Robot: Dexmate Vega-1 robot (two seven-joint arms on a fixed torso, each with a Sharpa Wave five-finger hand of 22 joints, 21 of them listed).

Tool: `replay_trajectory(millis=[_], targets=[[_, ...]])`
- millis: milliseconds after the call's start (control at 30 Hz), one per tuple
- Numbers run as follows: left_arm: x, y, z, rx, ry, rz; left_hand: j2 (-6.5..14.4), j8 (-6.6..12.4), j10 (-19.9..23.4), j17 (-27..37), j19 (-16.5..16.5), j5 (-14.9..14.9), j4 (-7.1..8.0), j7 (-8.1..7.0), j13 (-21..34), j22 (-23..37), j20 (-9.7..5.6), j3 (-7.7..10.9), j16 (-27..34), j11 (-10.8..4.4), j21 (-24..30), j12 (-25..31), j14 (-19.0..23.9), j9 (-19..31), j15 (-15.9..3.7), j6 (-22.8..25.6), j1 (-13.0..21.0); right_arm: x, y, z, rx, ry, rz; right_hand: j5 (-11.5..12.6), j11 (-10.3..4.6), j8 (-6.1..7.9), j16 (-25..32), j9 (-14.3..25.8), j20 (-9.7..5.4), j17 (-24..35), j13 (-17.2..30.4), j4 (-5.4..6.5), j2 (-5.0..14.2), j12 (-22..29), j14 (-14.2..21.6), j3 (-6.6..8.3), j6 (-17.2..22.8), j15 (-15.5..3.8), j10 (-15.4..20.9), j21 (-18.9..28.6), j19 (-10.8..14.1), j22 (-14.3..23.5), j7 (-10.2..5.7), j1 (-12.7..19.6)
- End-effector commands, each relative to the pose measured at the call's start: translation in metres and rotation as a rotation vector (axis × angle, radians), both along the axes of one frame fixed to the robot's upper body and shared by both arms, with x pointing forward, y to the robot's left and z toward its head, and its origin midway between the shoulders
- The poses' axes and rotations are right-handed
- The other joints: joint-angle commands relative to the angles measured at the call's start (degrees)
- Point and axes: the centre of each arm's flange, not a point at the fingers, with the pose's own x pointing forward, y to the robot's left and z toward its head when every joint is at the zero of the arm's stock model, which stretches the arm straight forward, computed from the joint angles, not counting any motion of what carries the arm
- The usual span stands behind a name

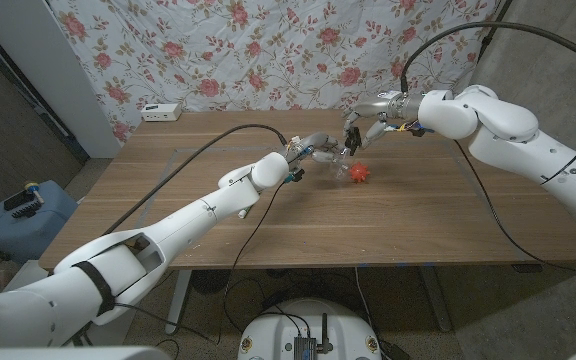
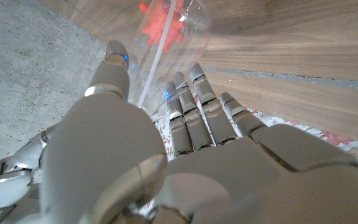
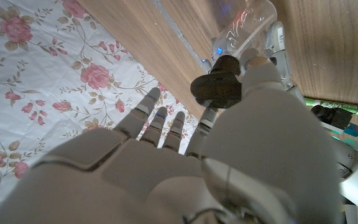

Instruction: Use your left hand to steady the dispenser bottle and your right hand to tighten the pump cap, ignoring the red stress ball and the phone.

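Observation:
The clear dispenser bottle stands near the table's middle, just left of the red stress ball. My left hand grips the bottle from its left side. In the left wrist view its fingers curl around the clear bottle, and the red ball shows through the plastic. My right hand comes down from above onto the top. In the right wrist view the black pump cap sits between that hand's thumb and fingers, above the bottle.
A white box lies at the table's back left edge. A floral cloth hangs behind the table. A blue container stands on the floor to the left. Cables run over the table to both arms.

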Motion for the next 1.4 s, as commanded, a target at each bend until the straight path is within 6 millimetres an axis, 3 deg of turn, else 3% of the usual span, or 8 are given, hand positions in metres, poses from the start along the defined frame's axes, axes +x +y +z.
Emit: replay_trajectory(millis=[33, 633, 1400], targets=[[-0.002, 0.001, -0.002, 0.001, -0.001, 0.005, 4.86, 0.41, 1.40, 0.29, 0.03, 0.48, 6.53, -2.95, 0.18, 0.14, -4.36, 6.80, 0.28, -1.24, -0.01, 0.34, 0.28, 0.04, -3.95, 3.46, -1.69, -0.003, -0.004, 0.001, -0.003, -0.022, 0.014, 0.40, -0.11, -0.79, -0.20, -0.05, 0.59, 0.18, 0.34, -0.26, -0.32, -0.14, -0.83, -0.21, -1.58, -1.46, -0.81, -0.15, -0.86, 0.15, 0.06, 0.23], [-0.003, 0.004, -0.001, -0.005, -0.007, 0.011, 4.83, 0.41, 1.35, 0.30, 0.03, 0.46, 6.53, -3.07, 0.18, 0.14, -4.32, 6.77, 0.28, -1.30, -0.01, 0.32, 0.27, 0.04, -3.96, 3.47, -1.69, -0.007, -0.009, 0.012, -0.020, -0.034, 0.018, 0.99, 0.61, -2.75, -0.37, -0.73, 1.75, 0.24, 0.37, 0.05, -0.72, -0.27, -2.91, -0.95, -6.95, -0.01, -2.85, -0.17, -3.09, 0.11, 0.12, 0.02], [0.000, 0.004, 0.001, -0.023, -0.010, 0.019, 4.89, 0.46, 1.56, 0.31, 0.08, 0.48, 6.52, -3.18, 0.18, 0.14, -4.32, 6.77, 0.32, -1.25, 0.01, 0.41, 0.36, 0.04, -4.00, 3.57, -1.64, -0.012, -0.022, 0.032, -0.012, -0.068, -0.009, 1.22, 0.68, -3.23, -0.07, -1.08, 1.40, 0.24, 0.36, 0.43, -0.68, 0.07, -3.00, -1.44, -10.25, 0.30, -2.81, 0.19, -3.01, 0.09, 0.08, -0.50]])
